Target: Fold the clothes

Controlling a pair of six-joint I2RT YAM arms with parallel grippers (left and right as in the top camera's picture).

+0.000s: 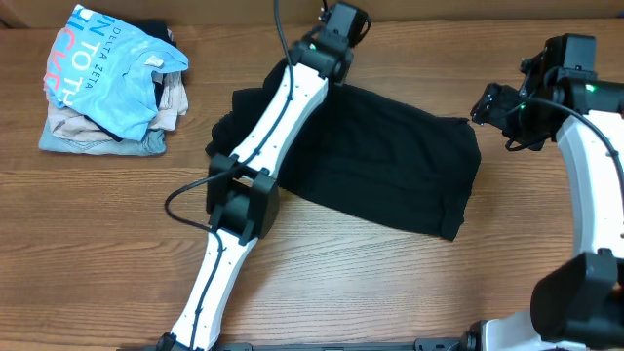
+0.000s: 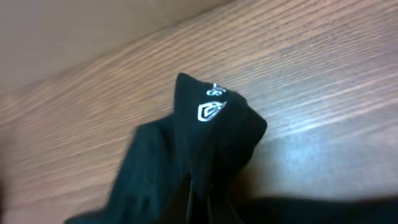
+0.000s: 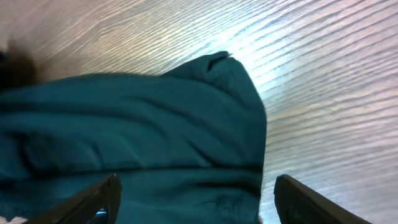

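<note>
Left fingers (image 1: 343, 21) pinch the plain black soft-fabric garment (image 1: 390, 166) at its far edge; right fingers (image 3: 102, 199) hang spread over its right corner, wooden surface (image 1: 390, 283) beyond.

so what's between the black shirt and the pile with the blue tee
Nothing but a bare strip of wooden table, seen in the overhead view; the black shirt and the pile topped by the blue tee lie apart.

Overhead, the left arm (image 1: 283, 107) is covering a strip of the clothes (image 1: 390, 166) from 7 toward 12 o'clock, and its wrist is hiding the left gripper's (image 1: 336, 44) jaws, which the left wrist view is showing at its bottom edge. The white mark (image 2: 210, 111) is blurring past reading, and the right wrist view's 6 o'clock edge is cutting off the right gripper's (image 3: 199, 208) fingers (image 3: 102, 198).
</note>
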